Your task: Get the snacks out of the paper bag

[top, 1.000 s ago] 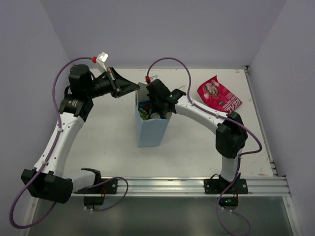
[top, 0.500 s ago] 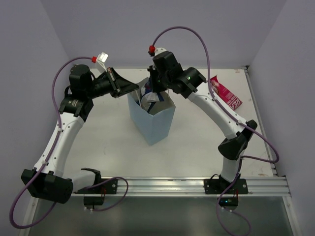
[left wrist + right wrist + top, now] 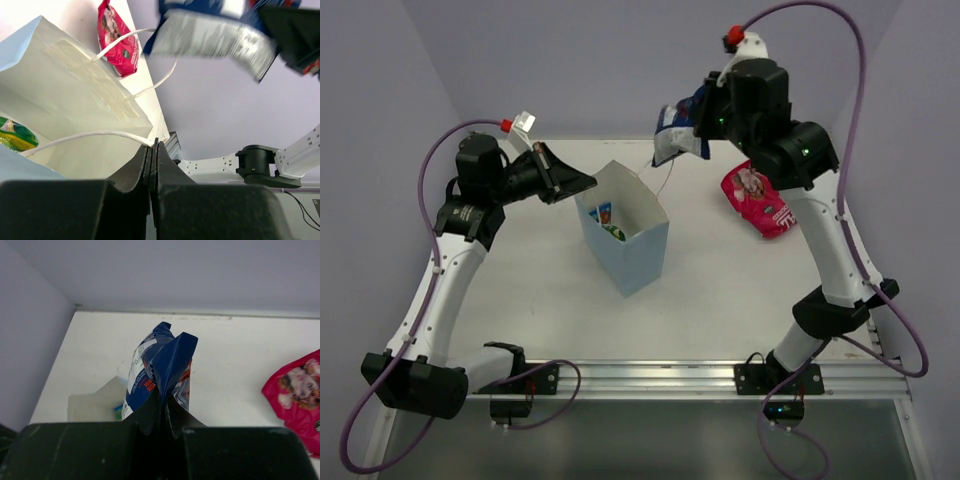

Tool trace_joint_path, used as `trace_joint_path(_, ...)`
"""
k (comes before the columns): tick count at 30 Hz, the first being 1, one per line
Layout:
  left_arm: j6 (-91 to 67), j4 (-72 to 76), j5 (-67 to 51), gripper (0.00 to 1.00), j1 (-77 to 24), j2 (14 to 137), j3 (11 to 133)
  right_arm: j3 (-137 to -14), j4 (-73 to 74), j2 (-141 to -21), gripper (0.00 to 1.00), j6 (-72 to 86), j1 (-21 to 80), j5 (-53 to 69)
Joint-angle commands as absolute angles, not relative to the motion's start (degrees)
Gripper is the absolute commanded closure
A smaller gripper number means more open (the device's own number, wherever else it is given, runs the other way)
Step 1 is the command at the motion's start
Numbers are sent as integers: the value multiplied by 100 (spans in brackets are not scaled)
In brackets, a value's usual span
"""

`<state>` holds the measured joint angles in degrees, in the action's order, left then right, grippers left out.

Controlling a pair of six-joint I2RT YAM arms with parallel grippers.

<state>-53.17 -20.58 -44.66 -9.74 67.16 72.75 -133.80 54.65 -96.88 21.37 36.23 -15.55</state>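
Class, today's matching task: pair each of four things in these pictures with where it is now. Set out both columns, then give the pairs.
Things:
1. dark blue packet
2. red-pink pouch
3. yellow-green packet
4. string handle

Places:
A. inside the paper bag
B. pinched in the left end effector
C. lying on the table
D. held in the air by the right end effector

Pairs: 1-D, 2-C, 3-A, 4-B

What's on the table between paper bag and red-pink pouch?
Bare table from paper bag to red-pink pouch in the top view; only the bag's loose white string handle sticks out there.
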Motion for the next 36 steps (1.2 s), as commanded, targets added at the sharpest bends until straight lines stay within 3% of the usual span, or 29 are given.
trace_joint_path(1, -5072, -2285, -4456, 100, -932, 6600, 7444, -13516, 4896, -9352, 100, 2092, 2912, -1846)
trace_joint_path(6, -4913, -2540, -4438, 100, -923, 6802, 7602, -13115, 4913, -9299, 100, 2180, 2093, -1837)
trace_joint_path(18, -5124, -2584, -4491, 100, -923, 7251, 7988, -9293, 5352, -8218, 99, 2488, 862, -2750)
trace_joint_path(26, -4967, -3372, -4299, 100, -923, 7699, 9226, -9351, 5730, -9525, 97, 2469, 738, -2848)
trace_joint_path(28, -4782, -3812, -4167, 100, -914, 7909, 9912, -9570, 5704, -9807, 93, 2408, 791, -2673)
trace_joint_path(30, -4562, -4454, -3938, 100, -914, 8050, 10499, -9885, 5800, -10255, 74, 2382, 835, -2602)
trace_joint_path(34, -4368, -5158, -3534, 100, -862, 8191, 11038, -10107, 5854, -10547, 55, 2417, 949, -2329)
trace_joint_path(36, -4281, -5597, -3315, 100, -809, 8200, 11292, -10134, 5792, -10433, 35, 2364, 1010, -2215)
